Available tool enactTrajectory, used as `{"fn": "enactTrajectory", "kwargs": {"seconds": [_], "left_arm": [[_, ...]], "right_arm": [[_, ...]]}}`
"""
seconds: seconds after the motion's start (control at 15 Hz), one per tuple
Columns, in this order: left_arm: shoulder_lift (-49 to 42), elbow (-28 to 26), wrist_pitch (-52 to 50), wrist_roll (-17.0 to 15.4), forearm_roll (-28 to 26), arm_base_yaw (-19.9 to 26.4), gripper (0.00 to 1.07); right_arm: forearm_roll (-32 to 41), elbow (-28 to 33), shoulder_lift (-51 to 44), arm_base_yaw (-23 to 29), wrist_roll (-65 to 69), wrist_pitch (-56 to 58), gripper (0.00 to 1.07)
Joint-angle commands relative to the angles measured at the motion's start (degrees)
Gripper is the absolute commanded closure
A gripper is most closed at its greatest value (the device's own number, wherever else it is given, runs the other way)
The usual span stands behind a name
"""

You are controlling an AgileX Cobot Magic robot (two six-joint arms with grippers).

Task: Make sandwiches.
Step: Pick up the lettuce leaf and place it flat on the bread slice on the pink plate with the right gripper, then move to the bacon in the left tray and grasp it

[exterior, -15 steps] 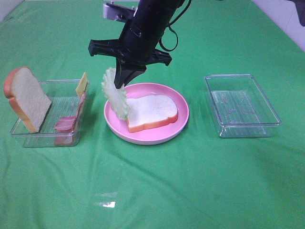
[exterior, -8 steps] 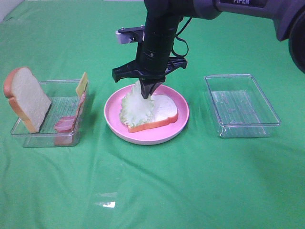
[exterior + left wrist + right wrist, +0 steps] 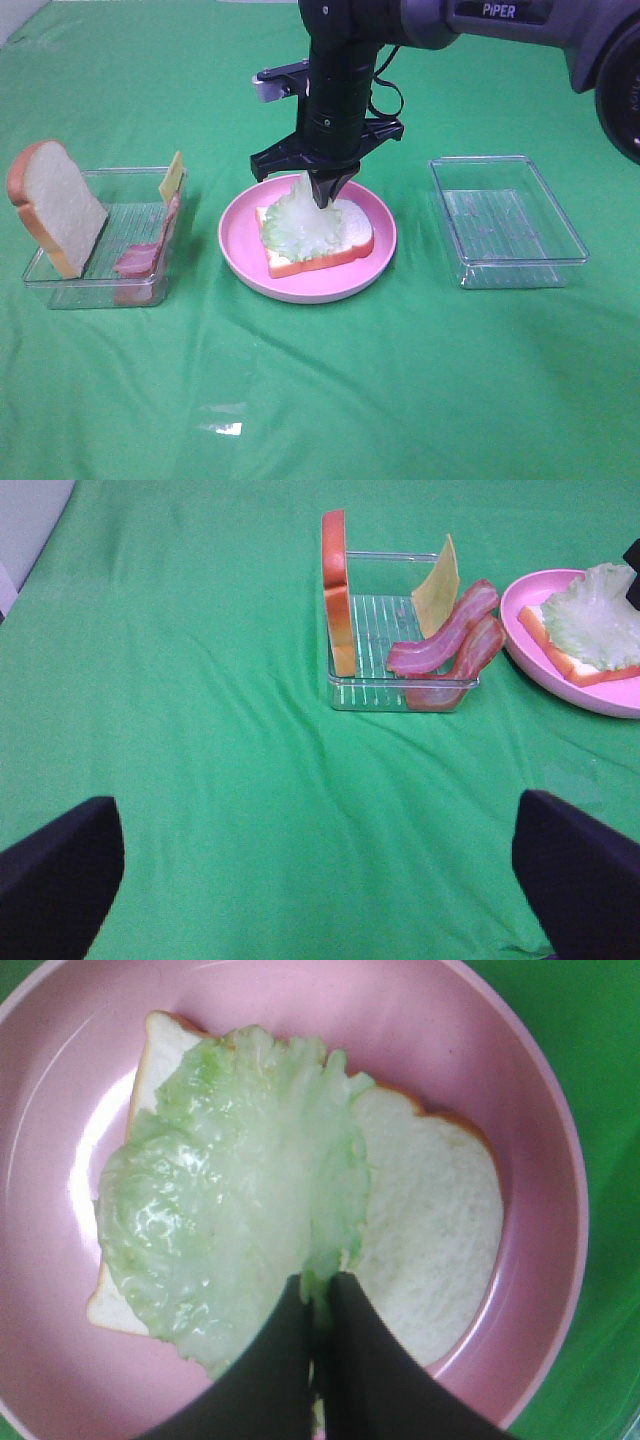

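Lying on bread slice (image 3: 352, 236), lettuce (image 3: 298, 222), edge nipped in R pincer (image 3: 325, 199).

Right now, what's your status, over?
Left gripper open, over bare cloth. Right gripper shut on lettuce, draped on bread slice in pink plate. Bacon, cheese, second slice wait in left tray. Nothing in the way.

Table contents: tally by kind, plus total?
bread slices: 2
lettuce: 1
bacon strips: 2
cheese: 1
pink plate: 1
clear trays: 2
Total: 9
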Motion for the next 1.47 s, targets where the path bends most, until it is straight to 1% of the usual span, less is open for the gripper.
{"fn": "enactTrajectory", "kwargs": {"seconds": [0.07, 0.13, 0.2, 0.27, 0.4, 0.53, 0.73, 0.87, 0.93, 1.07, 1.33, 1.4, 1.47], "left_arm": [[-0.8, 0.1, -0.2, 0.1, -0.5, 0.1, 0.09], [-0.8, 0.1, -0.2, 0.1, -0.5, 0.1, 0.09], [-0.8, 0.1, -0.2, 0.1, -0.5, 0.1, 0.09], [-0.8, 0.1, -0.2, 0.1, -0.5, 0.1, 0.09], [-0.8, 0.1, -0.2, 0.1, -0.5, 0.1, 0.09], [-0.8, 0.1, -0.2, 0.1, -0.5, 0.1, 0.09], [-0.8, 0.1, -0.2, 0.1, -0.5, 0.1, 0.09], [-0.8, 0.1, -0.2, 0.1, -0.5, 0.1, 0.09], [-0.8, 0.1, -0.2, 0.1, -0.5, 0.1, 0.09], [-0.8, 0.1, -0.2, 0.1, -0.5, 0.1, 0.09], [-0.8, 0.1, -0.2, 0.1, -0.5, 0.1, 0.09], [-0.8, 0.1, -0.2, 0.1, -0.5, 0.1, 0.09], [-0.8, 0.1, -0.2, 0.1, -0.5, 0.1, 0.09]], "right_arm": [[-1.6, -0.3, 0.4, -0.1, 0.6, 0.0, 0.91], [-2.8, -0.3, 0.4, -0.1, 0.6, 0.0, 0.67], [-4.5, -0.3, 0.3, -0.1, 0.6, 0.3, 0.31], [-5.6, -0.5, 0.1, -0.1, 0.5, 0.9, 0.11], [-8.4, -1.6, -0.9, -0.1, 0.4, 2.9, 0.11], [-9.3, -2.5, -2.8, -0.1, 0.3, 4.2, 0.11], [-11.5, -2.5, -8.6, -0.3, -1.5, 10.1, 0.11], [-11.3, -2.4, -12.0, -1.7, -1.6, 13.9, 0.11], [-10.7, -1.4, -14.6, -3.1, -1.6, 14.0, 0.11], [-10.2, 2.6, -19.0, -6.2, -1.7, 14.0, 0.11], [-9.2, 19.8, -33.3, -17.4, -1.5, 13.9, 0.11], [-8.9, 25.3, -38.3, -19.9, -1.0, 13.9, 0.11], [-9.4, 35.4, -47.4, -21.8, -1.0, 13.9, 0.11]]}}
